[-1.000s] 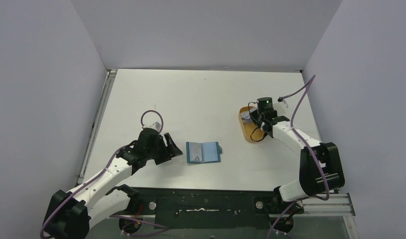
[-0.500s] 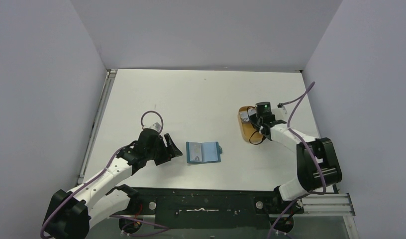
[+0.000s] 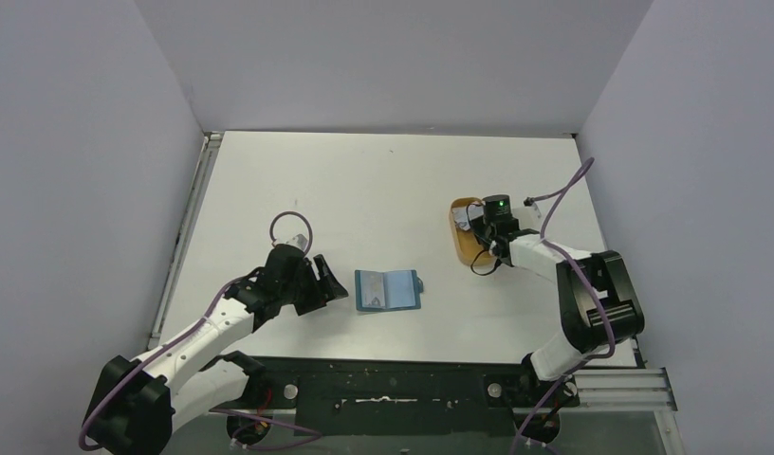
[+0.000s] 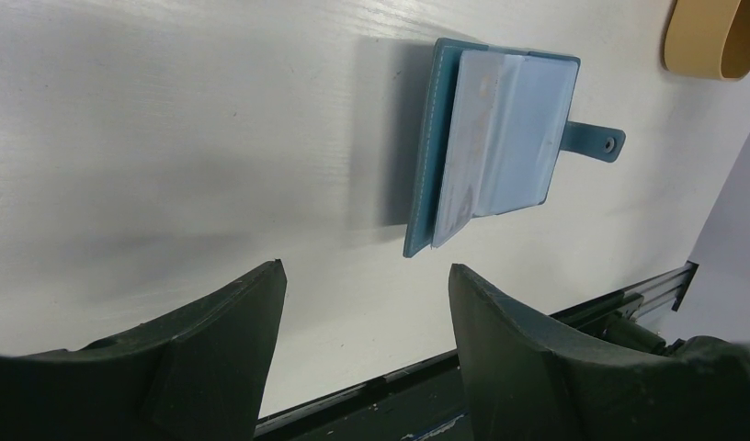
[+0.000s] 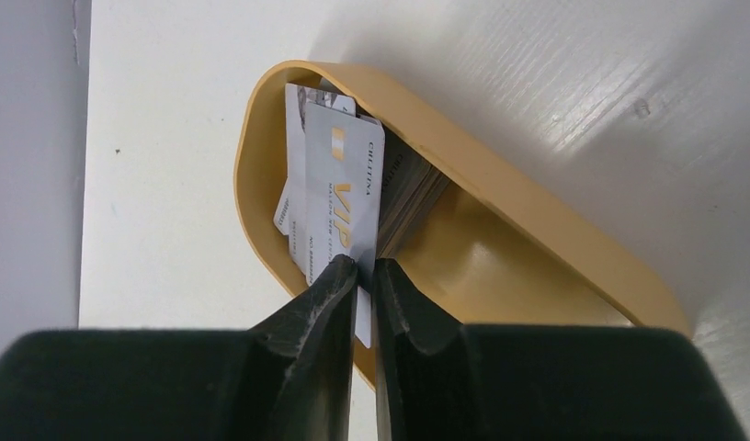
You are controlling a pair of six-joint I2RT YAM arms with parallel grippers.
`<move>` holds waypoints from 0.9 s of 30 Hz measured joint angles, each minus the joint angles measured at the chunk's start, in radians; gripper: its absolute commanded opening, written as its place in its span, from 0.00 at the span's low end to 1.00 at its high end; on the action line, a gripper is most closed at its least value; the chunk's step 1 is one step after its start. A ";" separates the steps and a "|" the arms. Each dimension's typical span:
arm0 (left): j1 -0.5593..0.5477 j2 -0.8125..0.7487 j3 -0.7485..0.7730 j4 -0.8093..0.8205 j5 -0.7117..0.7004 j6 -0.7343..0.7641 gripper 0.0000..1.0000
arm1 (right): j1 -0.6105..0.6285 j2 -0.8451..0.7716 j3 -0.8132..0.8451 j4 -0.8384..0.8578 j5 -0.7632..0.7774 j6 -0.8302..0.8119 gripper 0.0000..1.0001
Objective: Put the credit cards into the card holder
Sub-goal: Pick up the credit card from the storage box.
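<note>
Right claw (image 5: 364, 266) about to clamp on a card (image 5: 339, 184) in the tray (image 5: 537, 230)
Fingers around one edge so most of it sticks out for sleeving, I guess; holder (image 4: 500, 138) lies open on the table (image 4: 169, 110); left claw (image 4: 366, 271) gapes empty beside it, probably to steady it.

from the left wrist we see only a corner of the orange tray (image 4: 708, 41), cut by the top edge, and we cannot tell whether the cloudy sleeves of the card holder (image 4: 500, 138) hold anything. from the right wrist the front card (image 5: 340, 175) sinks out of sight between the fingers of the right gripper (image 5: 366, 267) and covers most of the other cards (image 5: 413, 195); its small print is unreadable.
</note>
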 measured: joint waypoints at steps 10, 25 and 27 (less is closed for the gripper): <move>0.000 0.001 -0.002 0.001 0.000 0.000 0.63 | 0.000 0.038 0.000 -0.005 -0.028 -0.008 0.06; 0.000 0.001 -0.007 0.001 0.000 0.000 0.63 | 0.000 -0.041 -0.001 -0.008 -0.021 -0.012 0.00; 0.000 0.001 -0.007 0.001 0.000 0.000 0.63 | 0.000 -0.060 -0.001 -0.014 -0.017 -0.013 0.00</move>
